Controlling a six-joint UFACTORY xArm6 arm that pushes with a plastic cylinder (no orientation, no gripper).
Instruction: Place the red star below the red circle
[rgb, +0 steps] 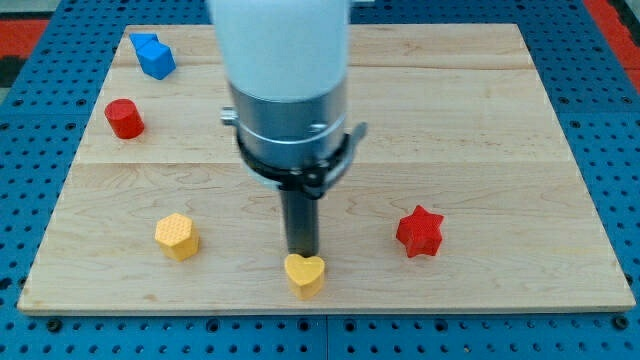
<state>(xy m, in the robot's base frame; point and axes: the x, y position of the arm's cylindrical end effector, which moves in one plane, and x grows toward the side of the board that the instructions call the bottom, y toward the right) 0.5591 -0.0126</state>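
Observation:
The red star (419, 231) lies at the view's lower right of the wooden board (480, 120). The red circle (125, 118), a short cylinder, sits at the view's left, far from the star. My tip (302, 254) is near the bottom middle, just above and touching or nearly touching the yellow heart (304, 273). The tip is well to the left of the red star, with a clear gap between them.
A yellow hexagon (177, 236) lies at the lower left, below and right of the red circle. A blue block (154, 55) sits at the top left corner. The arm's wide grey and white body (287, 90) hides the board's top middle.

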